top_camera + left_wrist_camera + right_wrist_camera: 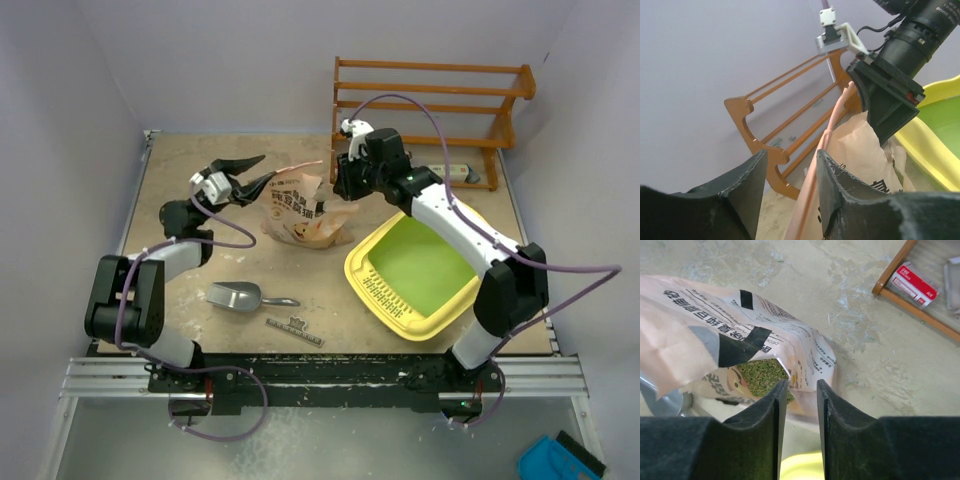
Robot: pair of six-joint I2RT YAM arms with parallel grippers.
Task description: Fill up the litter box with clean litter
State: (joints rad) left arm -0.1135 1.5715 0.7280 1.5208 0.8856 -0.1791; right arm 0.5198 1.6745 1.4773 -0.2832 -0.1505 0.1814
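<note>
Rectangular yellow plastic litter box (390,298), green floor bare, lies flat centre-right; small green litter granules (760,376) sit inside the open tan bag (700,320)

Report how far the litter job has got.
Done: the bag is open, litter showing inside. In hand: the left fingers straddle its rim, parted, and the right fingers hang open over its mouth; neither grips it. Left: the litter box floor is bare green, so all the pouring is to do. The scoop lies unused.
</note>
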